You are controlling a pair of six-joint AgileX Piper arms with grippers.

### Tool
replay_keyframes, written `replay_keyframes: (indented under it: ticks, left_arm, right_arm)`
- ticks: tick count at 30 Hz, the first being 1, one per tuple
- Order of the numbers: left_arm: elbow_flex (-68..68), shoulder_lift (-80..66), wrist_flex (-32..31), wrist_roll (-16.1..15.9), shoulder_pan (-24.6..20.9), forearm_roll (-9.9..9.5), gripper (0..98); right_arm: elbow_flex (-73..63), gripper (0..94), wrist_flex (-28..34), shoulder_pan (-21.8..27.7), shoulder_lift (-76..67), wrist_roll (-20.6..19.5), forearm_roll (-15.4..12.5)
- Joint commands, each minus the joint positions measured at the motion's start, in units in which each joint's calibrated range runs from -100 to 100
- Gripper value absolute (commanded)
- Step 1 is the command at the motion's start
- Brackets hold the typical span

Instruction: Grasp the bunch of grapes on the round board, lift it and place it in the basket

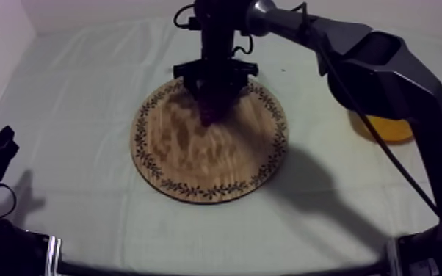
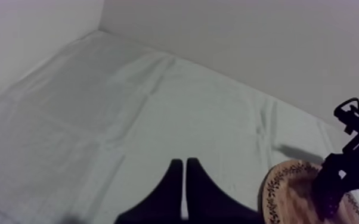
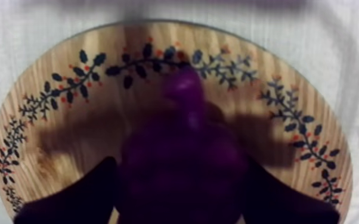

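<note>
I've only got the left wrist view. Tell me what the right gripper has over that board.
Observer: The right gripper has its fingers open on both sides of the bunch of grapes, closing on it.
Operator: Now say where the basket is.
Observer: The yellow basket stands at the table's right side, partly behind the right arm.
Operator: Report what else lies on the board.
Observer: Nothing else; the wooden board is bare apart from the grapes near its middle.

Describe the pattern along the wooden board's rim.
Dark leafy sprigs with small red dots, ringing the wooden board; clearest in the right wrist view.
</note>
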Motion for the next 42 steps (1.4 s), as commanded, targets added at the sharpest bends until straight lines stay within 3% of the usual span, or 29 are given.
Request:
replay_keyframes:
  ticks: [1,7,25,42]
  left_arm:
    - [-0.04,0.01,0.00,-0.02,0.02,-0.02,0.0]
    - [-0.04,0.01,0.00,-0.02,0.02,-0.02,0.0]
    - [-0.04,0.01,0.00,-0.02,0.02,-0.02,0.0]
    - [-0.04,0.01,0.00,-0.02,0.02,-0.02,0.0]
  right_arm:
    - [0.04,43.0,-0.05,0.02,-0.30,0.47,-0.02]
    - [0.96,35.5,-0.09,-0.09,-2.94,1.27,-0.20]
    - [8.75,36.3,0.12,1.80,-17.52,4.97,1.24]
    - [22.52,36.5,0.06,9.82,-34.90,12.92,3.38]
